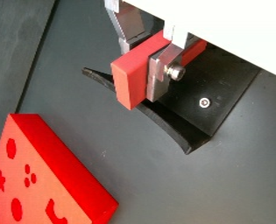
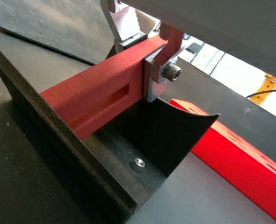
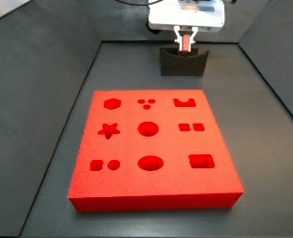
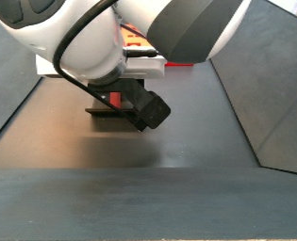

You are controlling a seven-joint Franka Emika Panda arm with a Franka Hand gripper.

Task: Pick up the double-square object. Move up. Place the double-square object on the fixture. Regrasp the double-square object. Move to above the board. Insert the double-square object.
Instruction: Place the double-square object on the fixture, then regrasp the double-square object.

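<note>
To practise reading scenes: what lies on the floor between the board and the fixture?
Nothing: in a side view, bare dark floor separates the board from the fixture, over which the gripper holds the double-square object.

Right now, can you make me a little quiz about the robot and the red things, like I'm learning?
1. True or false: the gripper is hanging over the middle of the board.
2. What is pinched between the gripper's fingers? A) a blue ball B) the double-square object C) nothing
3. Fill in: in a side view the gripper is right above the dark ____ at the far end of the floor.

Key
1. False. It is at the fixture, away from the board.
2. B. Both wrist views show the silver fingers clamped on the red-pink piece, which sits against the fixture's wall.
3. fixture
</note>
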